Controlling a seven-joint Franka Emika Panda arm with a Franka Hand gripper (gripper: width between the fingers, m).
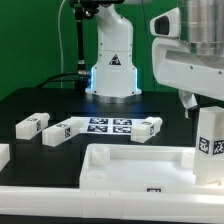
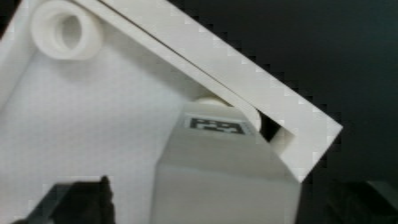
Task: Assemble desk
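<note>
The white rimmed desk top (image 1: 120,168) lies in the foreground of the exterior view. In the wrist view it shows as a slanted white panel (image 2: 71,110) with a round hole (image 2: 63,35). My gripper (image 1: 204,106) is at the exterior view's right, open around a white leg block (image 1: 210,142). The block stands upright at the top's right end. In the wrist view the leg (image 2: 214,175), with its tag (image 2: 222,125), sits between the dark fingers (image 2: 80,205) of the gripper (image 2: 217,205). Its far end meets the top near a corner rim (image 2: 267,80).
Two loose leg blocks (image 1: 33,124) (image 1: 58,131) lie at the exterior view's left, and another (image 1: 148,126) lies at the marker board's (image 1: 108,124) right end. A white part shows at the left edge (image 1: 4,155). The robot base (image 1: 112,70) stands behind.
</note>
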